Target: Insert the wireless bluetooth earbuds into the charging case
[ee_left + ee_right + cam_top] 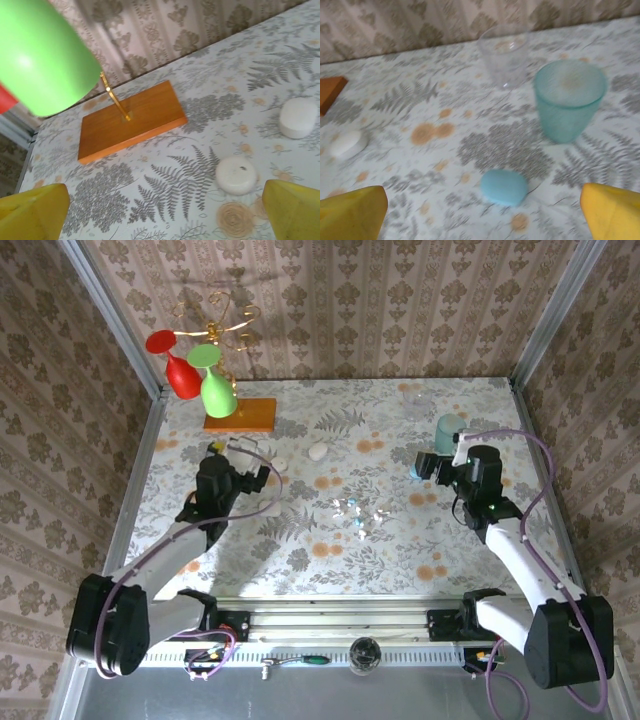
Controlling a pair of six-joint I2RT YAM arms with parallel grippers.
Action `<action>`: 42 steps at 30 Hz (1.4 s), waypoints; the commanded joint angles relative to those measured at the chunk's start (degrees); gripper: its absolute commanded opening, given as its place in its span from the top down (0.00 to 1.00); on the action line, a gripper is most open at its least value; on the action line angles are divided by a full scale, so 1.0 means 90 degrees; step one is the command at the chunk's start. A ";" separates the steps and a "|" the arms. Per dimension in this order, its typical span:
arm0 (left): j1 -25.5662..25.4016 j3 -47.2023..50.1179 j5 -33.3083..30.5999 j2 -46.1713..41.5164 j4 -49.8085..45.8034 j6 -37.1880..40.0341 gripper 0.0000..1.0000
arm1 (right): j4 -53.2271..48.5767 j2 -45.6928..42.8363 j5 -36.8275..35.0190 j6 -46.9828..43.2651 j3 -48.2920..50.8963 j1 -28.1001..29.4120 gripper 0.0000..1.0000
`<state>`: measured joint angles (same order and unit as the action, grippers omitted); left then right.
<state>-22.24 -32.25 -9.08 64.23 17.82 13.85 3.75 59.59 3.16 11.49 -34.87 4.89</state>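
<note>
My right gripper (482, 212) stands wide, two yellow fingers (352, 212) with nothing between them. Just ahead of it on the fern-and-flower printed tabletop (300, 560) lies the one light-blue charging case (504, 187): a smooth, oval, pebble-shaped thing lying flat, plain in colour, touching neither finger. Beyond the case and a little to the right stands one translucent teal plastic cup (570, 100), upright, and behind that one clear drinking glass (504, 55), also upright, near the back wall.

My left gripper (160, 217) is spread just as wide and holds nothing. Just ahead of it, towards its right finger, lies one round white pebble-like piece (236, 175). A second white piece, more oblong (298, 117), lies further off to the right. Past them is one orange wooden base (130, 122) with a thin gold wire stem. From the stand hang two plastic goblets, one green (42, 55) and one red (175, 365).

From above, the wireless bluetooth earbuds (354, 507) show as tiny pale glints in the middle of the tabletop, between my two arms, well apart from the case and from both grippers. There are more than two of those sparkles, but they are too small to count with confidence.
</note>
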 commanded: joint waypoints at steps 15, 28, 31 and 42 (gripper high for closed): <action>0.0298 -0.2910 0.1210 0.2645 -0.3883 0.0332 0.04 | 0.0065 0.1341 0.0908 0.0469 -0.0689 0.2474 0.00; 0.0636 -0.5360 0.1930 0.5071 -0.5679 0.0883 0.11 | 0.0364 0.2020 0.1145 0.0563 -0.1095 0.2906 0.00; 0.0625 -0.5818 0.2101 0.5416 -0.6038 0.0968 0.12 | 0.0337 0.2050 0.1067 0.0552 -0.1091 0.2924 0.00; 0.0430 -0.6132 0.2272 0.5922 -0.6192 0.1105 0.12 | 0.0254 0.2041 0.1010 0.0593 -0.1115 0.2924 0.00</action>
<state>-18.17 -85.60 10.35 116.25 -35.33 22.02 6.00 77.65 12.45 15.55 -43.13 30.83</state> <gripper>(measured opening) 0.879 0.999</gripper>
